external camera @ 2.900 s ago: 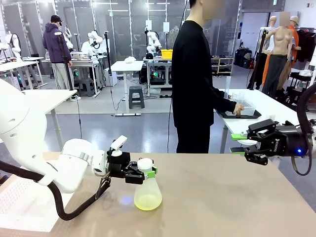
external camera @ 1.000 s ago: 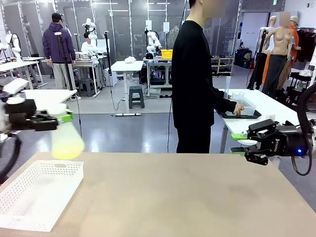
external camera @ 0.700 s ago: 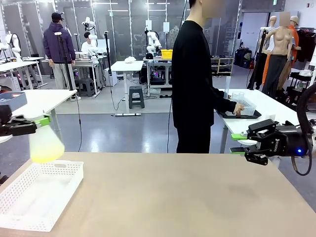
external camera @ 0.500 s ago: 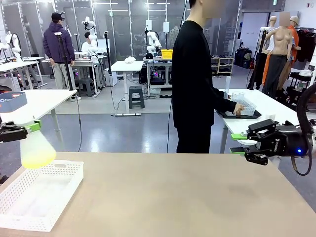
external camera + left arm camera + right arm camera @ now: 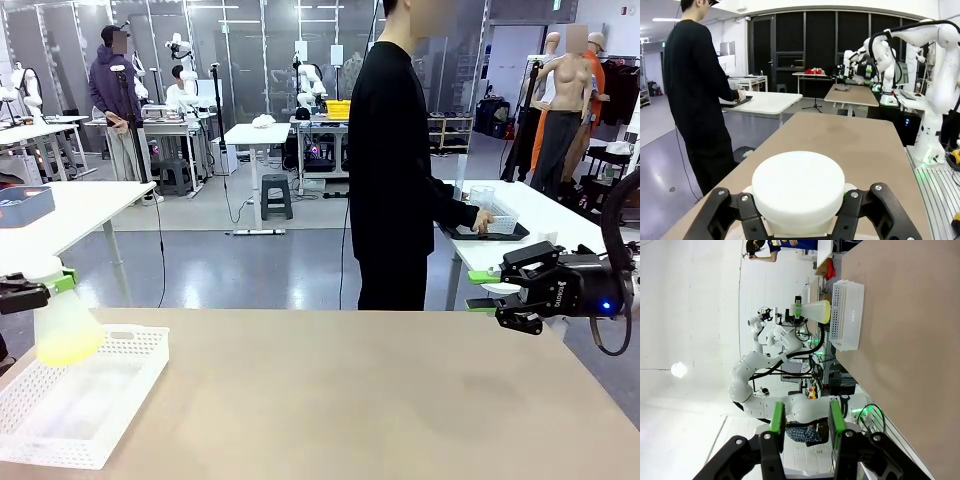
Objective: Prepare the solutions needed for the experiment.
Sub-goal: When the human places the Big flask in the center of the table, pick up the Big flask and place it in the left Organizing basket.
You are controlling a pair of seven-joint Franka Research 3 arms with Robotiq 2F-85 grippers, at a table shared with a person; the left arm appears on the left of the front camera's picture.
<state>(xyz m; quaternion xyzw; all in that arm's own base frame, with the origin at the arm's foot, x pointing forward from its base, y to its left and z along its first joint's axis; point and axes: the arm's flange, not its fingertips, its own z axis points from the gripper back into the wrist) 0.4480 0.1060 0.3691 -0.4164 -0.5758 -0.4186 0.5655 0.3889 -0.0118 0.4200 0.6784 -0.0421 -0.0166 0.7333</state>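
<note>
While the left gripper (image 5: pixel 45 288) is clamped around the neck of a flask (image 5: pixel 63 325), it holds the flask upright in the air above the far left corner of a white basket (image 5: pixel 120 385). The flask is translucent, cone-shaped, and closed with a white cap (image 5: pixel 798 191). A shallow layer of yellow liquid (image 5: pixel 65 350) lies in its base. The flask bottom hangs just over the basket's far rim; contact between the two cannot be determined.

In the left wrist view, the black fingers (image 5: pixel 720 212) press against both sides of the neck directly below the cap.

The basket is a perforated plastic tray resting on the tan table (image 5: pixel 400 400) at its left edge. In the right wrist view, the flask (image 5: pixel 815 311) and the basket (image 5: pixel 847 315) appear far off across the table.

The right gripper (image 5: pixel 484 290) hovers at the right side of the table, near the far edge. Its green-padded fingers (image 5: pixel 775 419) stand apart with nothing between them.

A person (image 5: pixel 395 150) in black clothing stands beyond the far edge, turned toward a side table, with one hand (image 5: pixel 484 219) on a tray there.
</note>
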